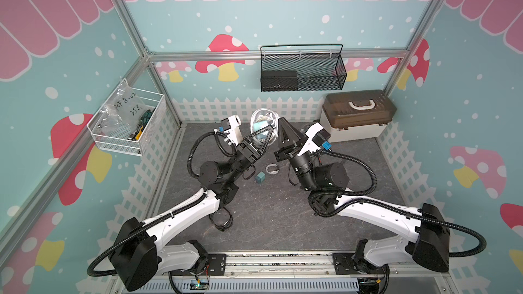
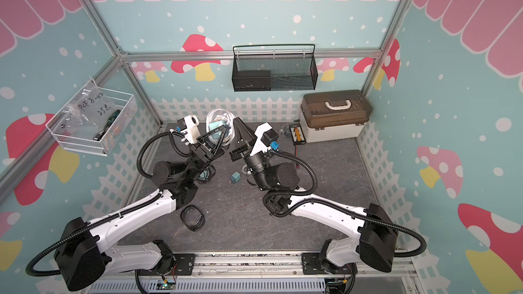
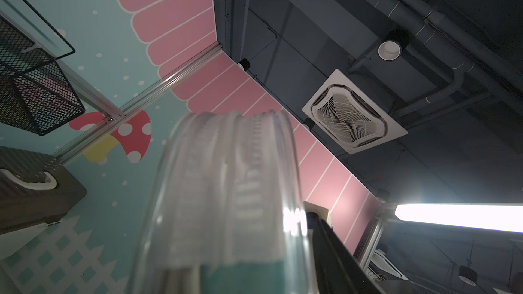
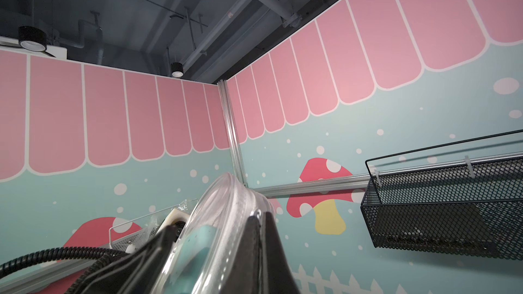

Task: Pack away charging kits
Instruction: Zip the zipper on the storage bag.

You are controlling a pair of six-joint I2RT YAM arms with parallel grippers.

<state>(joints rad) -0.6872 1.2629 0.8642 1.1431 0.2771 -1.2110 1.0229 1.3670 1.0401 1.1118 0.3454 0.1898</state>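
A clear pouch [image 1: 263, 118] [image 2: 219, 117] hangs in the air at the back middle, between both grippers. A teal charger [image 1: 259, 132] [image 4: 198, 244] and a white cable show through its wall. My right gripper [image 1: 280, 122] [image 4: 261, 216] is shut on the pouch's zipper edge. My left gripper [image 1: 266, 134] is closing its jaws across the pouch [image 3: 226, 179], one finger [image 3: 325, 244] against its side. On the table lie a loose teal charger [image 1: 259, 178] [image 2: 235, 177], a coiled white cable [image 1: 272, 168] and a black-rimmed pouch [image 1: 222, 220] [image 2: 193, 217]. Another black-rimmed pouch [image 2: 206, 176] lies partly under my left arm.
A beige box with a brown lid [image 1: 358, 117] stands at the back right, with a black board with orange connectors [image 2: 296, 134] beside it. A black mesh basket [image 1: 302, 69] hangs on the back wall and a white wire basket [image 1: 127, 125] on the left wall.
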